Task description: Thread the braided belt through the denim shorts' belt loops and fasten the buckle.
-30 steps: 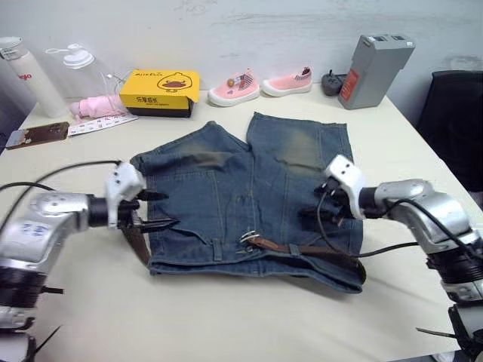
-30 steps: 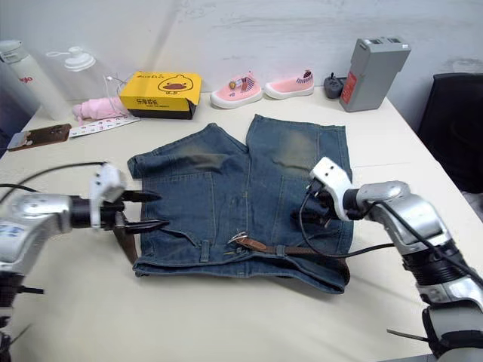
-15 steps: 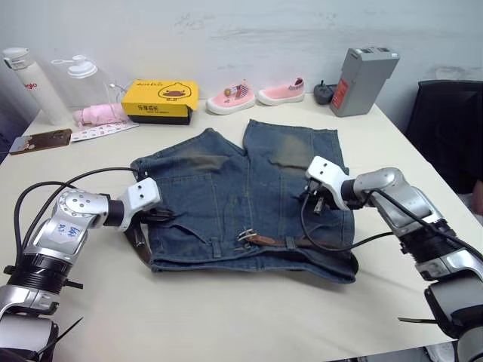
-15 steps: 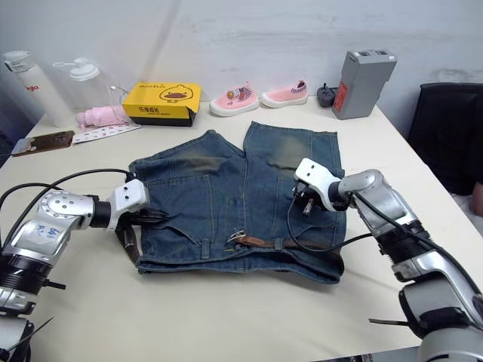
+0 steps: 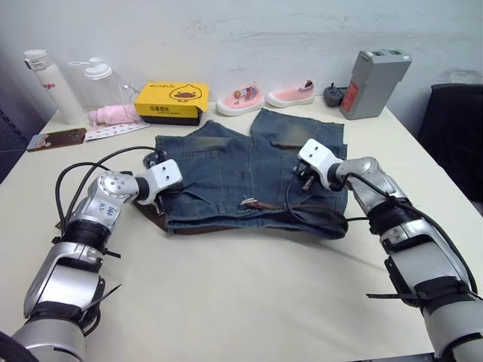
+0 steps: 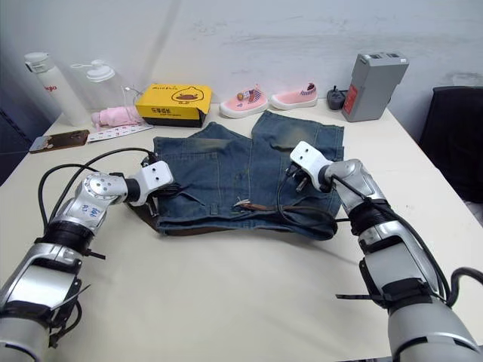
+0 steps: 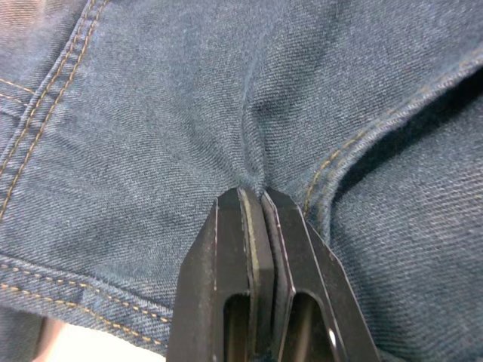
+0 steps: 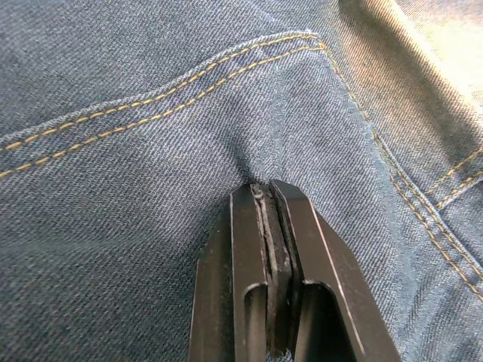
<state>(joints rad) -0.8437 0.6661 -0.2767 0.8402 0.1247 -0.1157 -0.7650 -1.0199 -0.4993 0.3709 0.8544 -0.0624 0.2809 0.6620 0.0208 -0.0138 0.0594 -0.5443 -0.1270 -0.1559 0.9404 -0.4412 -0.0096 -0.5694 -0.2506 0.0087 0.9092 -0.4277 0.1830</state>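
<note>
The left pincer (image 7: 256,197) is clamped on a pinch of the faded blue denim shorts (image 5: 226,177) at their nine o'clock side; the right pincer (image 8: 264,192) is clamped on the cloth at three o'clock. The dark-brown braided belt (image 5: 268,204) runs along the waistband at six o'clock, its silver metal buckle (image 5: 246,201) near the middle. The shorts lie flat on the cream worktop (image 5: 249,294).

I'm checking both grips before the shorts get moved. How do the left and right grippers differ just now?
The left gripper pinches the denim shorts near their left edge, beside the braided belt; the right gripper pinches them on the right side, farther from the waistband. Both are shut on a small fold of denim.
</note>
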